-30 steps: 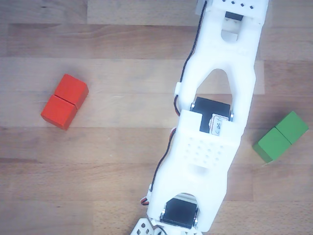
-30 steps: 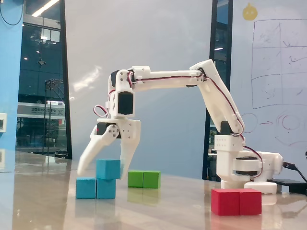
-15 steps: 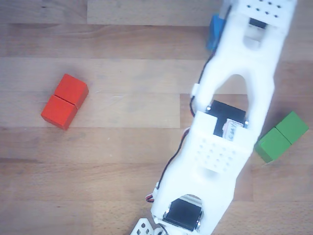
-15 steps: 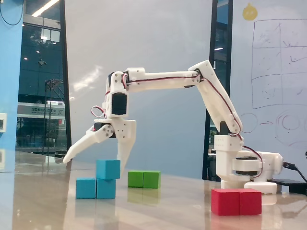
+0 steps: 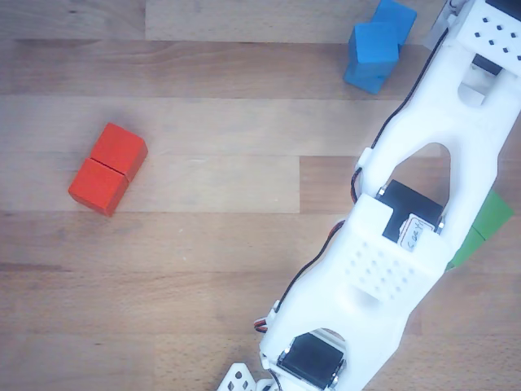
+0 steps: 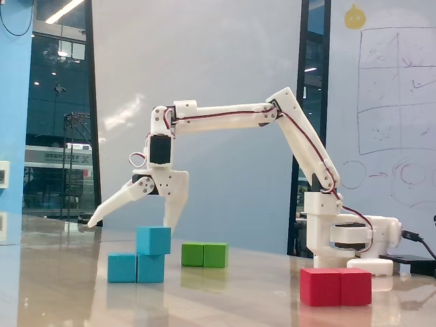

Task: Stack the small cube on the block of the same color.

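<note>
The small cube (image 6: 153, 240) rests on the right half of the blue block (image 6: 136, 268), which lies on the table at the left of the fixed view. My gripper (image 6: 129, 223) hangs behind the stack, open wide, one finger splayed far left, holding nothing and touching nothing. In the other view the small cube (image 5: 374, 42) sits on the blue block (image 5: 396, 16) at the top right edge. The white arm (image 5: 407, 244) runs beside it there, and the fingers are out of that view.
A red oblong block (image 5: 107, 169) lies at the left of the other view and at the front right of the fixed view (image 6: 336, 287). A green oblong block (image 6: 204, 255) lies behind the blue stack, partly under the arm (image 5: 491, 217). The arm's base (image 6: 347, 238) stands at the right.
The gripper has lifted off the small cube and opened wider, leaving it on the blue block. In the other view the arm swung right, uncovering the blue stack.
</note>
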Controlling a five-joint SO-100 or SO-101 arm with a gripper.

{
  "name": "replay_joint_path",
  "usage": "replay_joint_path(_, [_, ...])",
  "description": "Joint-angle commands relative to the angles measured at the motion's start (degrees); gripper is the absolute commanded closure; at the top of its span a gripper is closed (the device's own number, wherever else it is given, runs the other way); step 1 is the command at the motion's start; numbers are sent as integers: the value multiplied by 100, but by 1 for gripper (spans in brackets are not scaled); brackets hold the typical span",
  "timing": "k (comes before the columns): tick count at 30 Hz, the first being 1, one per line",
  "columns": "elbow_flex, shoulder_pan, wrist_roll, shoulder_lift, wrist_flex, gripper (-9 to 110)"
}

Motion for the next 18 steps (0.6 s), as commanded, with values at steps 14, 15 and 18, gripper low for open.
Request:
replay_joint_path(14, [1459,-185,53,2962,-53,99])
replay_joint_path(15, [1652,-272,53,3164,-53,100])
replay_joint_path(18, [2259,-659,62,3814,-53,100])
